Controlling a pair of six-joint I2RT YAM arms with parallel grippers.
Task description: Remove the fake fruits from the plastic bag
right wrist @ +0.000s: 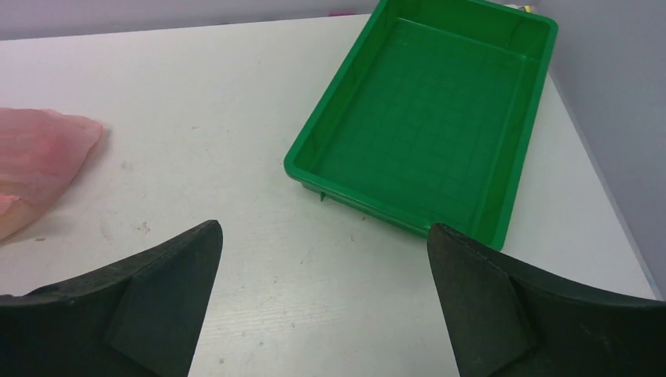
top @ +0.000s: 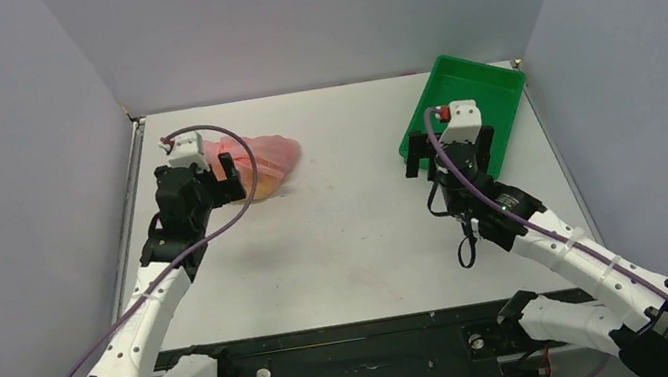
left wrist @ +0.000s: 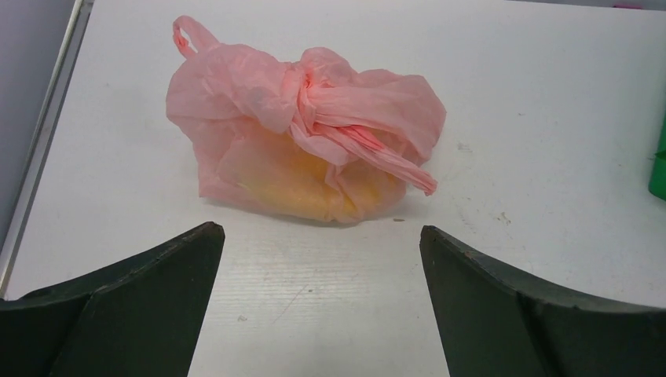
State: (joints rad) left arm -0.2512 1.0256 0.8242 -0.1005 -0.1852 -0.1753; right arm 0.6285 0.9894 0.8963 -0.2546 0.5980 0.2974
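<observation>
The pink plastic bag (left wrist: 298, 133) lies on the white table with its handles tied in a knot (left wrist: 314, 90). Yellow-orange fake fruits (left wrist: 314, 188) show dimly through its lower part. From above, the plastic bag (top: 267, 162) sits at the far left of the table, partly behind my left arm. My left gripper (left wrist: 322, 232) hovers just short of the bag, open, nothing between its fingers. My right gripper (right wrist: 323, 228) is open too, near the tray, with the plastic bag's edge (right wrist: 39, 165) at the far left of its view.
A rigid green tray (right wrist: 314, 161) with nothing in it stands at the far right of the table, just ahead of my right gripper (top: 449, 143). Grey walls close in the table on three sides. A metal rail (left wrist: 39, 141) runs along the left edge.
</observation>
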